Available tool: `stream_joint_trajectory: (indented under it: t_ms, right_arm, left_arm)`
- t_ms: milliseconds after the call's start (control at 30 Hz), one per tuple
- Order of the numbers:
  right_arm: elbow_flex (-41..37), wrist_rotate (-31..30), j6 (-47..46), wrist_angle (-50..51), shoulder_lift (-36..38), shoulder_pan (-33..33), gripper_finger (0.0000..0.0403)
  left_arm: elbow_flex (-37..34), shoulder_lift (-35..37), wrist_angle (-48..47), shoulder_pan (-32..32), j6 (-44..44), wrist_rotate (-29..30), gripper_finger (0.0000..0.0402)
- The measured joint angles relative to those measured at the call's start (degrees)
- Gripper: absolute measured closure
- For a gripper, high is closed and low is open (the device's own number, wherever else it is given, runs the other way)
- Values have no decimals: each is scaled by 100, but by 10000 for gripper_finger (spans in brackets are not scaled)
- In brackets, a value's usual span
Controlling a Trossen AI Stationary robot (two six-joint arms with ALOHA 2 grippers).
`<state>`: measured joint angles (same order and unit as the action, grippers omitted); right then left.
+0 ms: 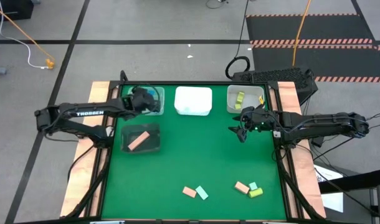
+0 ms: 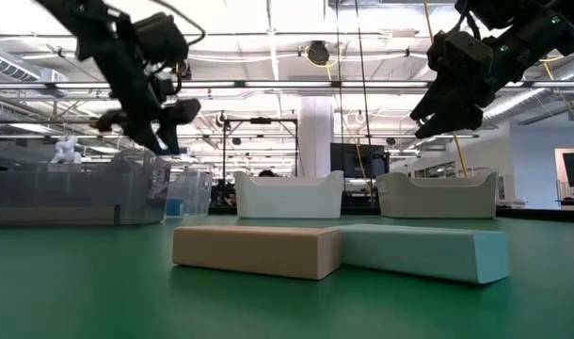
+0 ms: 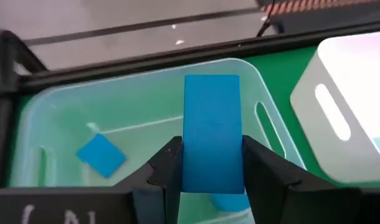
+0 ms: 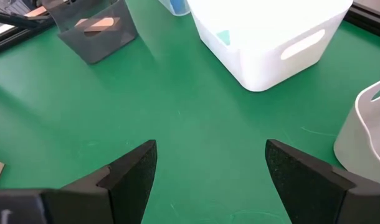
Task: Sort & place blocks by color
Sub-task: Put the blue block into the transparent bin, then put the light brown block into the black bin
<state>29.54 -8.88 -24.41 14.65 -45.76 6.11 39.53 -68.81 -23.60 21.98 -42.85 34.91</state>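
Observation:
My left gripper (image 1: 142,99) hangs over the clear bin (image 1: 154,107) at the far left, shut on a blue bar (image 3: 212,124). A small blue block (image 3: 101,154) lies on that bin's floor. Over the right half of the green table my right gripper (image 1: 240,132) stands open with nothing between its fingers. Near the front edge lie a salmon block (image 1: 189,191), a mint block (image 1: 202,193), another salmon block (image 1: 242,186), another mint block (image 1: 253,185) and a yellow-green block (image 1: 256,193). My left gripper pinches the blue bar between its two fingers, on the bar's two long sides near its upper end. The fingers slant down from the table's left and lie along the bar. The bar sticks out past the fingertips, clear above the open bin.
A white bin (image 1: 193,101) stands at the far middle. The pale bin (image 1: 245,99) at far right holds yellow-green blocks. A dark clear bin (image 1: 141,139) at left holds a salmon block (image 1: 137,142). Bare green table lies between the bins and the front blocks.

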Motion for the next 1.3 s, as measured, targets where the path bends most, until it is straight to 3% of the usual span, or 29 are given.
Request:
stream_joint_trajectory:
  t_ms: [200,433,633,800,1033,1300]
  right_arm:
    - [0,0,-2,-2,2,0,112]
    - [0,0,0,-2,0,0,112]
    - [0,0,-1,-2,0,0,112]
    - [0,0,-2,-2,1,0,112]
    - [0,0,-2,-2,0,0,112]
    - [0,0,-2,0,0,0,112]
  left_arm:
    - [-603,-40,914,55,-116,-11,228]
    - [-693,-43,1061,50,-445,-34,234]
    - [-693,-43,1350,-16,-109,-108,233]
    - [-693,-40,2480,-272,794,-438,232]
    - [-693,-38,4094,-762,1987,-1430,232]
    - [-693,-38,4492,-1308,1926,-2077,231]
